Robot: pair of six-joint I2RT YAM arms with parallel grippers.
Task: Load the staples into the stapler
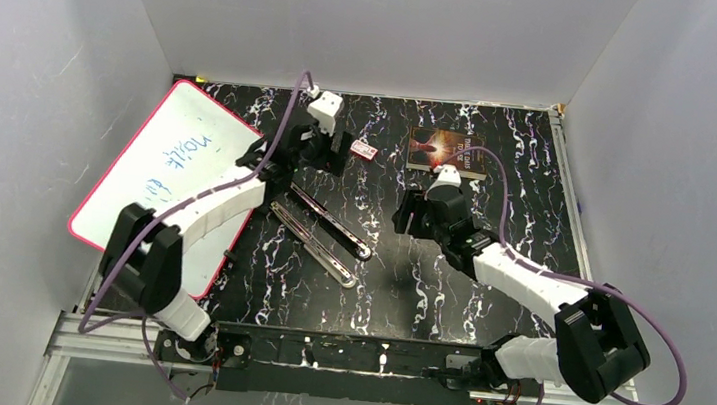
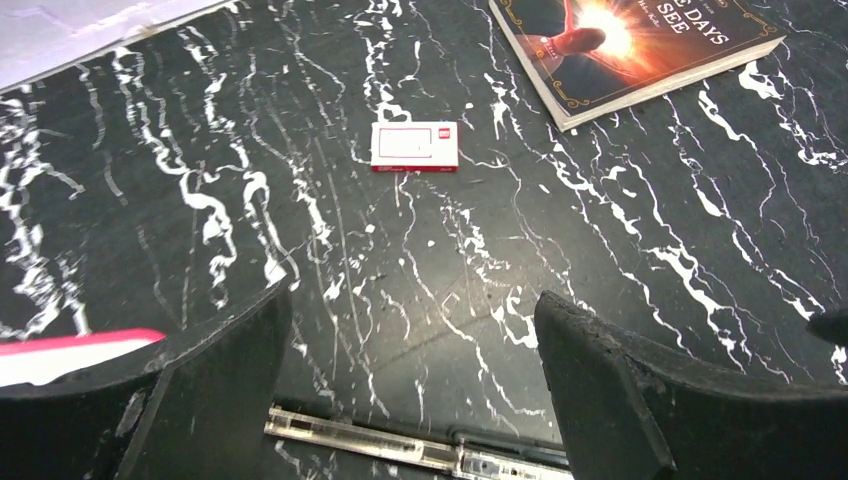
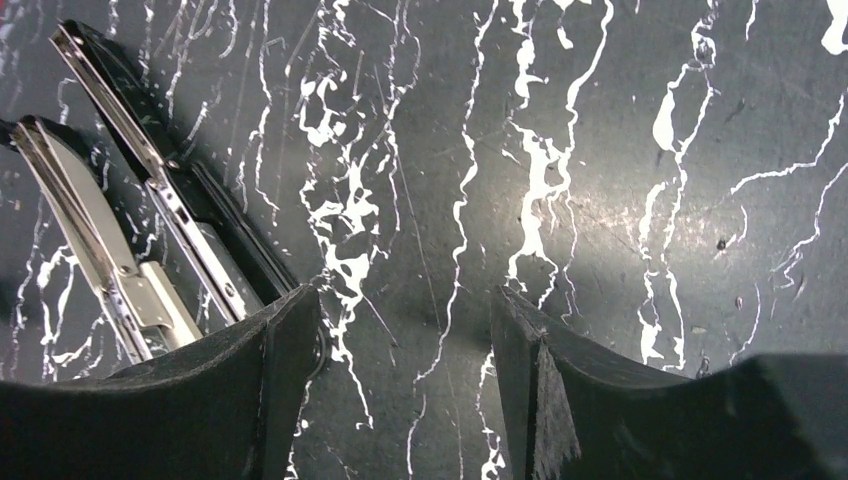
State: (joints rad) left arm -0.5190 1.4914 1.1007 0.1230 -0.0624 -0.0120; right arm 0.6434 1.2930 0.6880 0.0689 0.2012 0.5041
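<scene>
Top external view: the stapler (image 1: 323, 231) lies swung open under the left gripper (image 2: 410, 325) and beside the right gripper (image 3: 400, 310), both spread and empty. A red-and-white box (image 2: 415, 147) sits beyond the left gripper. No loose staples show, so loading looks not yet begun.

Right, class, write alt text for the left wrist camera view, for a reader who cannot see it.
The left gripper hangs open and empty over a black marbled table, with the silver rail of the opened stapler showing at the bottom edge. Beyond it lie a small white and red box and, top right, a book.
</scene>
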